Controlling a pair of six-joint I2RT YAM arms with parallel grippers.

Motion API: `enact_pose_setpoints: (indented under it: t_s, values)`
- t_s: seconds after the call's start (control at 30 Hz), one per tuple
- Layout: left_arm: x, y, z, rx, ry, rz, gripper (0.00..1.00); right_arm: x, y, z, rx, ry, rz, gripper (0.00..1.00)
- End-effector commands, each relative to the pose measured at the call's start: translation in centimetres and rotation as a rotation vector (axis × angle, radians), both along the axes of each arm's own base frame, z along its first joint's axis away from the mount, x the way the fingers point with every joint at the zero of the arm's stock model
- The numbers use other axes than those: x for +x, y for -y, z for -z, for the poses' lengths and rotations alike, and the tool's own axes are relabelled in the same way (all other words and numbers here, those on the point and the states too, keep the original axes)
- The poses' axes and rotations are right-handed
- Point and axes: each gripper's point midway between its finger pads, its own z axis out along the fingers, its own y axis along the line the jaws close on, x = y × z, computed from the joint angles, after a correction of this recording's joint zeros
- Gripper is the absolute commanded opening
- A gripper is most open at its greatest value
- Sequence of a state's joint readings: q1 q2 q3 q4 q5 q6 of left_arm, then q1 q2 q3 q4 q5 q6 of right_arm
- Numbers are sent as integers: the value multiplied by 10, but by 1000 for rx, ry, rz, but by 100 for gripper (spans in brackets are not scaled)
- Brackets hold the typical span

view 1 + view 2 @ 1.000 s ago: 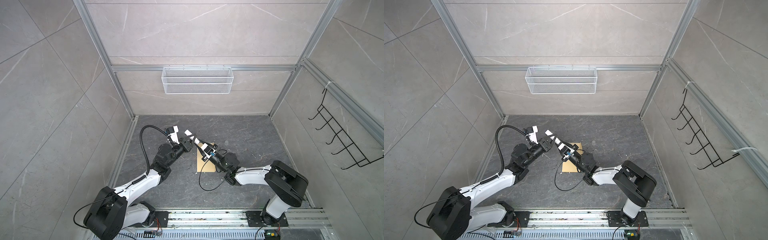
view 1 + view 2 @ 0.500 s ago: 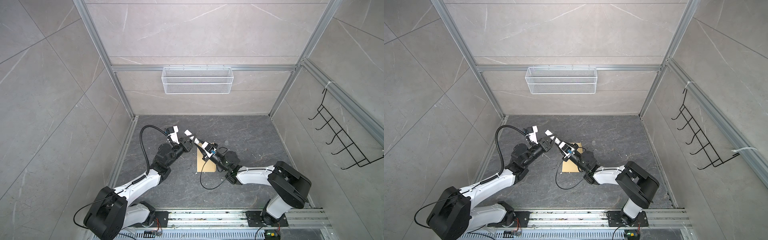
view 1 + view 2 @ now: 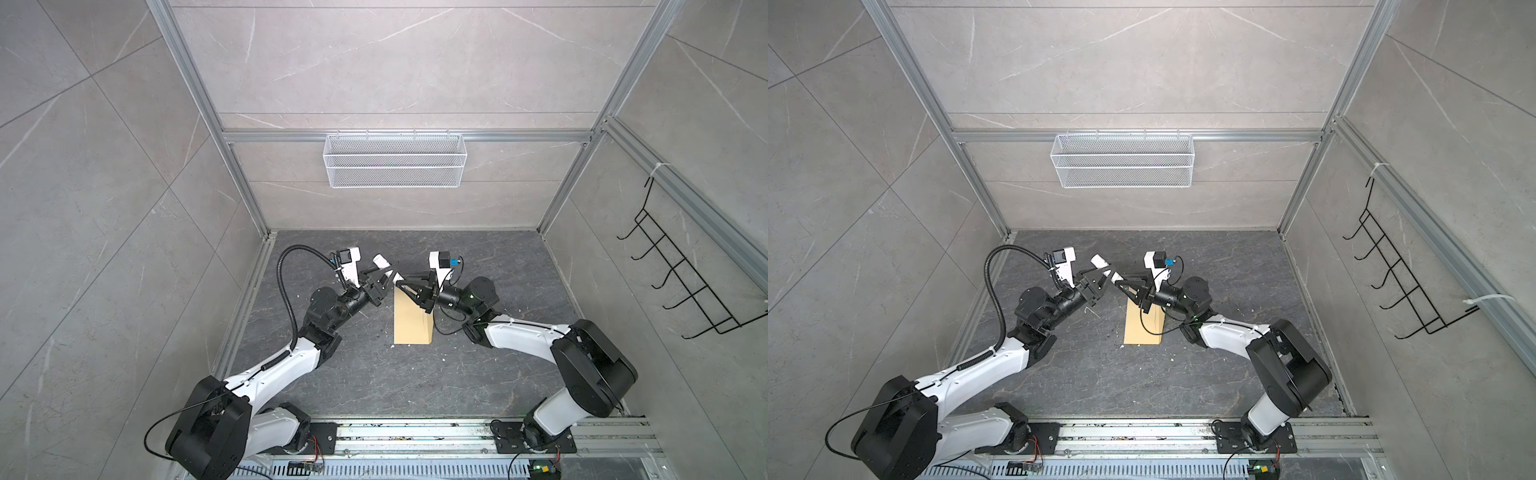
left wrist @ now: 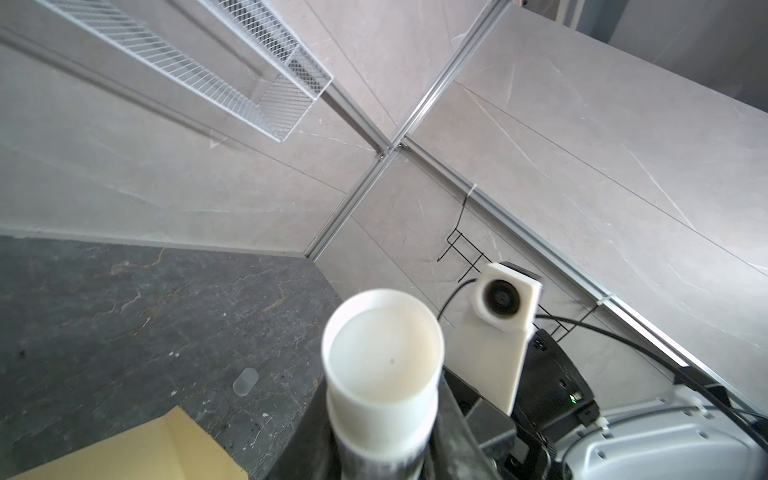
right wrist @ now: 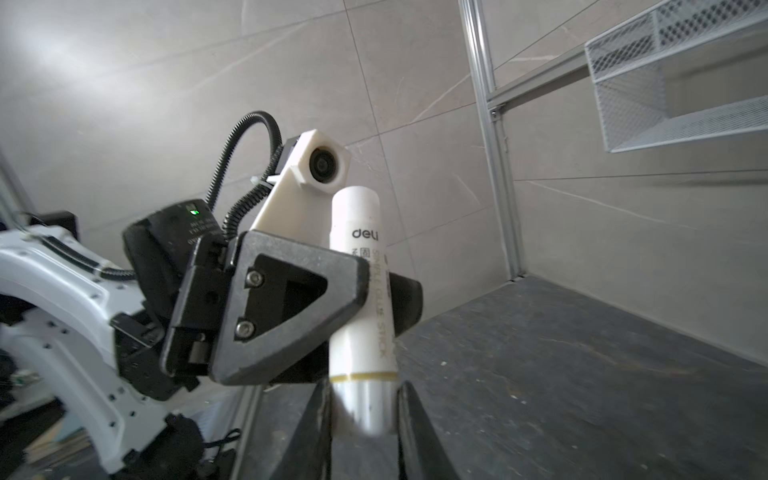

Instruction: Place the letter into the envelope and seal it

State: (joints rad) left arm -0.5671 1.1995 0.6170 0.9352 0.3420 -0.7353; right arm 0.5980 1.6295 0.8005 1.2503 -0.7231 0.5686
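Over the envelope's [image 3: 411, 328] end, left hand [image 3: 390, 275] and right hand [image 3: 402, 285] tight around one glue stick [image 5: 360, 232].

Both top views look steeply down from overhead onto the whole bench [image 3: 374, 386], facing the wire basket [image 3: 395, 166]; both wrist cameras sit close, tilted upward, sharing the glue stick [image 5: 361, 291] and wire basket; left wrist also catches the envelope [image 4: 124, 453].

The right gripper [image 3: 402, 286] swings out rightward, now meeting the glue stick [image 3: 381, 262] side-on, perhaps higher; more envelope [image 3: 411, 328] shows.
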Motion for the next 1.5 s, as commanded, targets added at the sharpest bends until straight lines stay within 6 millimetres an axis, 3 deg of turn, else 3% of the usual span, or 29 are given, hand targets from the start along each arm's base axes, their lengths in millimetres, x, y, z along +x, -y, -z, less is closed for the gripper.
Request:
enact_pose_setpoints:
  t_s: [0.0,0.13,0.27,0.33,0.43,0.6,0.73,0.97,1.47]
  values:
    - [-21,8,-14,38,127,80,0,2,9,-46,163,-110,-117,2]
    - [-20,8,-14,35,122,77,0,3,7,-43,154,-115,-129,3]
    - [-10,4,-12,8,60,33,0,3,7,-37,128,-76,-103,9]
    - [-3,2,-10,-14,15,11,0,4,9,-33,114,-37,-63,19]
    - [4,-2,-10,-48,-44,-19,0,7,16,-27,55,63,49,41]
    - [9,-6,-14,-83,-83,-45,0,10,38,-19,-94,350,416,66]
    - [8,-8,-17,-89,-81,-49,0,-2,30,-3,-295,619,575,79]
    - [8,-8,-18,-92,-79,-51,0,-5,17,4,-370,798,724,75]
    - [7,-7,-20,-94,-78,-43,0,-1,0,4,-371,794,751,48]
